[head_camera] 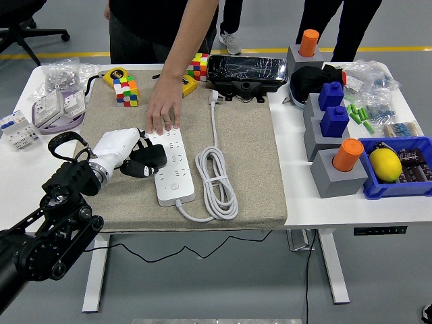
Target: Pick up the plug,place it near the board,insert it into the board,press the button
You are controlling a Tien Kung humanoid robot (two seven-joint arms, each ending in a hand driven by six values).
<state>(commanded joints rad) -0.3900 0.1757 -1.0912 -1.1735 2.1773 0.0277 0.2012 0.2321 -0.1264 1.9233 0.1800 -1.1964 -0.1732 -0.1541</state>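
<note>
My left robot hand (129, 156): clamped on the black plug (146, 160), held against the white board (173, 164) at its 9 o'clock edge. Insertion and button press outstanding, by my judgement. At 12 o'clock, a person's hand (164, 109) steadied the board. Beige mat (250, 162), white desk (297, 182), grey floor beyond.

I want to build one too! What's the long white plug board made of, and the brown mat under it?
The power strip looks like hard, smooth white plastic: it has crisp edges, molded sockets and a slight sheen. The mat looks like woven cloth or felt, beige and matte, with a speckled, grainy surface; which one is unclear from here.
</note>
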